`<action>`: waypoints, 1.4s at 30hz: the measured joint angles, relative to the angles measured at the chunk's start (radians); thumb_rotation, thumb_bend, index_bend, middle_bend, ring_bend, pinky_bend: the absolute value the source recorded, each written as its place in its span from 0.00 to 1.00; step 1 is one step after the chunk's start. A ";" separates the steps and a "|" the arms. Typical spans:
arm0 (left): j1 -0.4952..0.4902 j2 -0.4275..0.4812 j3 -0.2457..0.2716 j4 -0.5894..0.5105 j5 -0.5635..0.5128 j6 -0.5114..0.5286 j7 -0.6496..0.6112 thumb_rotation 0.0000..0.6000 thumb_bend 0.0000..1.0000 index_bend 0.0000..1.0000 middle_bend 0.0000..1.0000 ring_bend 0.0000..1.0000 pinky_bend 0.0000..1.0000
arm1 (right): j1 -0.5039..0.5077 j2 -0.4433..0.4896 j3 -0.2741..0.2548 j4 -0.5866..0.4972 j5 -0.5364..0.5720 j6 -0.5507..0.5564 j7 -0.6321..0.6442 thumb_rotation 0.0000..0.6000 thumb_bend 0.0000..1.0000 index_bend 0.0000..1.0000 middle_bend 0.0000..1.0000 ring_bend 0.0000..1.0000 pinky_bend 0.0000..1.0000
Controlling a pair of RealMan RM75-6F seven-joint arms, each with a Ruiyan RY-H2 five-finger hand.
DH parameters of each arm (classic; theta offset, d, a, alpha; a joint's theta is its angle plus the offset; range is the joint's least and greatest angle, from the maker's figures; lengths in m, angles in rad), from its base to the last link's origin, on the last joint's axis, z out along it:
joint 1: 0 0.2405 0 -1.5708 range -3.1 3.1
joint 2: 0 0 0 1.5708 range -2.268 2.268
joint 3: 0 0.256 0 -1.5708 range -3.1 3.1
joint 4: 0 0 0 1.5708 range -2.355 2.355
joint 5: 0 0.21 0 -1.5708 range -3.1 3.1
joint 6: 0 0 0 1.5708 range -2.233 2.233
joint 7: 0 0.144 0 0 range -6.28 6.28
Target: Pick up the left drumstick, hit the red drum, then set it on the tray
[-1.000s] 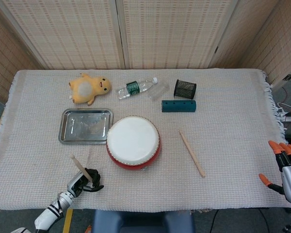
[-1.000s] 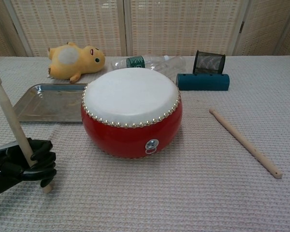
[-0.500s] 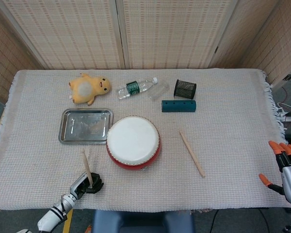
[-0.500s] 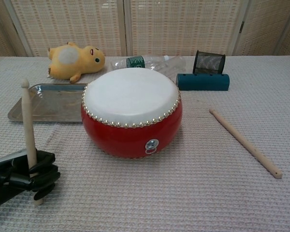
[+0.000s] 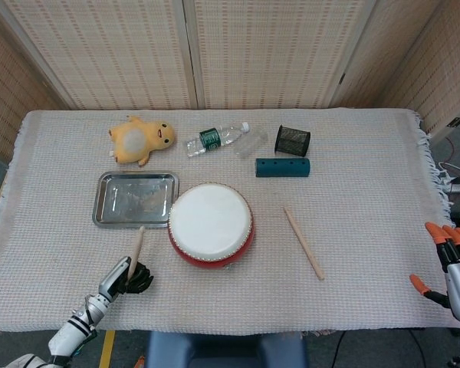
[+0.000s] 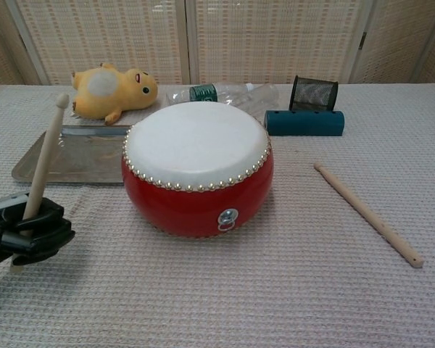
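Drumstick [image 6: 45, 155] stands near-upright in the left robot hand [image 6: 29, 233], gripped low, its tip leaning toward the red drum [image 6: 197, 170] just to the right.

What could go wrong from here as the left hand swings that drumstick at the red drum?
The left hand grips the drumstick low on its shaft, so the stick might twist or slip on impact. It stands nearly upright, left of the red drum, so a short swing may strike the studded rim rather than the skin. The tray lies right behind the stick; a wide swing could clip it.
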 measured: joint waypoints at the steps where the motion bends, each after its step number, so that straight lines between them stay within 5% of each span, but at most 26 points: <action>1: -0.005 0.022 -0.009 -0.011 0.001 0.006 0.033 1.00 0.87 1.00 1.00 0.98 1.00 | 0.000 0.000 0.000 0.000 0.000 0.000 0.000 1.00 0.18 0.00 0.13 0.00 0.11; 9: -0.038 0.103 -0.079 -0.056 -0.021 0.027 0.308 1.00 0.88 1.00 1.00 1.00 1.00 | 0.012 0.010 0.013 -0.011 -0.014 0.007 -0.016 1.00 0.18 0.00 0.13 0.00 0.11; 19: -0.114 0.109 -0.201 -0.092 -0.114 0.062 1.124 1.00 0.88 1.00 1.00 0.99 1.00 | 0.031 0.021 0.022 -0.019 -0.027 0.000 -0.018 1.00 0.18 0.00 0.13 0.00 0.11; 25: -0.200 0.079 -0.260 -0.095 -0.189 0.029 1.491 1.00 0.87 1.00 1.00 0.98 1.00 | 0.029 0.021 0.023 -0.011 -0.026 0.007 -0.005 1.00 0.18 0.00 0.13 0.00 0.11; 37: -0.322 0.014 -0.277 -0.063 -0.306 -0.032 1.969 1.00 0.87 1.00 1.00 0.97 1.00 | 0.018 0.014 0.020 0.020 -0.019 0.024 0.030 1.00 0.18 0.00 0.13 0.00 0.11; 42: -0.320 0.011 -0.301 -0.096 -0.345 -0.024 1.954 1.00 0.87 1.00 1.00 0.97 1.00 | 0.015 0.010 0.020 0.030 -0.015 0.027 0.041 1.00 0.18 0.00 0.13 0.00 0.11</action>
